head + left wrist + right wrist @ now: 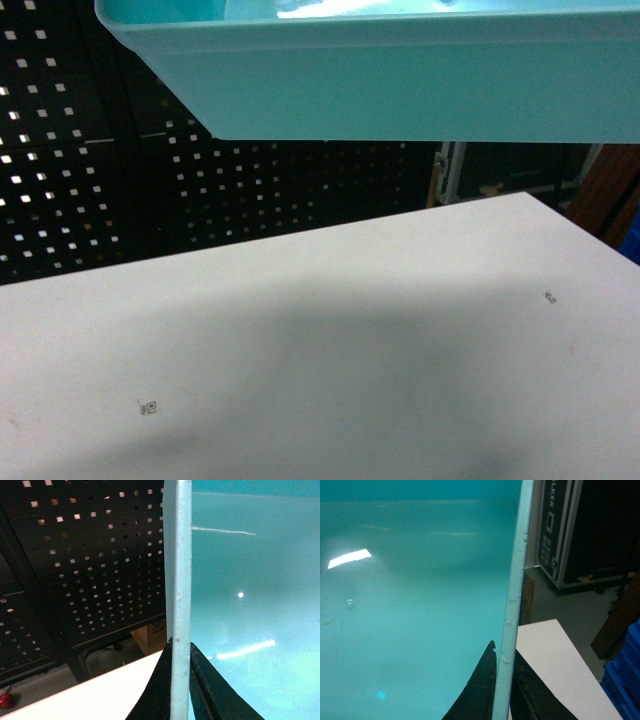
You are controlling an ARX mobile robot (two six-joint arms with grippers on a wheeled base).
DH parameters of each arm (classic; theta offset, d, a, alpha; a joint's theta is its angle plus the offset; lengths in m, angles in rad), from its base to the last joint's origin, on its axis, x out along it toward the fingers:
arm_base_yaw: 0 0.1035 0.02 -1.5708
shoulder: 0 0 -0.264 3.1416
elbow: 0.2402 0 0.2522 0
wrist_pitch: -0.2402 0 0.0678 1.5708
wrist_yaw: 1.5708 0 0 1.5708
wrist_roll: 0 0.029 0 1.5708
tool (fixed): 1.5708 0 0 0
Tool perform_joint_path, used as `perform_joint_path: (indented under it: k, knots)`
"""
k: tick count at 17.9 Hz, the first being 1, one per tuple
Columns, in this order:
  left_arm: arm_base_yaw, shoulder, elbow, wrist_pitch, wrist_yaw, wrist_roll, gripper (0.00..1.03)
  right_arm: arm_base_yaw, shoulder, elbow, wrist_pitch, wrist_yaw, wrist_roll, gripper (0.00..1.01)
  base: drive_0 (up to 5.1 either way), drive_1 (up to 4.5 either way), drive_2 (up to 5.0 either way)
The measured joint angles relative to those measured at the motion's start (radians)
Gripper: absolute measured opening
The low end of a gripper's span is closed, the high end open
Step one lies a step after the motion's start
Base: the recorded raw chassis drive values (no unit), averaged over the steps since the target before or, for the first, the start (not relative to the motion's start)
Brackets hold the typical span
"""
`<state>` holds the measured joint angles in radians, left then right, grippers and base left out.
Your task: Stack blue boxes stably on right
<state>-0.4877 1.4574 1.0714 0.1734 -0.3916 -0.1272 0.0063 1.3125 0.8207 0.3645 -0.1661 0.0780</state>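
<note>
2 grippers (179, 680) (502, 685) pinch turquoise tub (400, 80) rims — aloft.

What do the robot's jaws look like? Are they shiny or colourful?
Not colourful. In both wrist views the jaws are plain black, flat and wedge-shaped, narrowing to a thin tip. The left gripper and right gripper look alike, dull rather than shiny. No cables or markings show, and the arms themselves are out of view.

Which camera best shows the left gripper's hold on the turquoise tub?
Left wrist view: the left gripper has a finger either side of the turquoise tub rim. The head view shows only the tub's outer wall, rim and a little of its inside; the right wrist view shows the right gripper instead.
</note>
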Motion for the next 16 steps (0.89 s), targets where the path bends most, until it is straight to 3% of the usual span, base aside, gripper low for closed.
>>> perform_joint_path:
  k: [16]
  knots:
    - [0.0,0.0,0.0,0.0,0.0,0.0,0.07,0.0,0.0,0.0,0.0,0.0,0.0,0.07,-1.6,-1.58,-1.6]
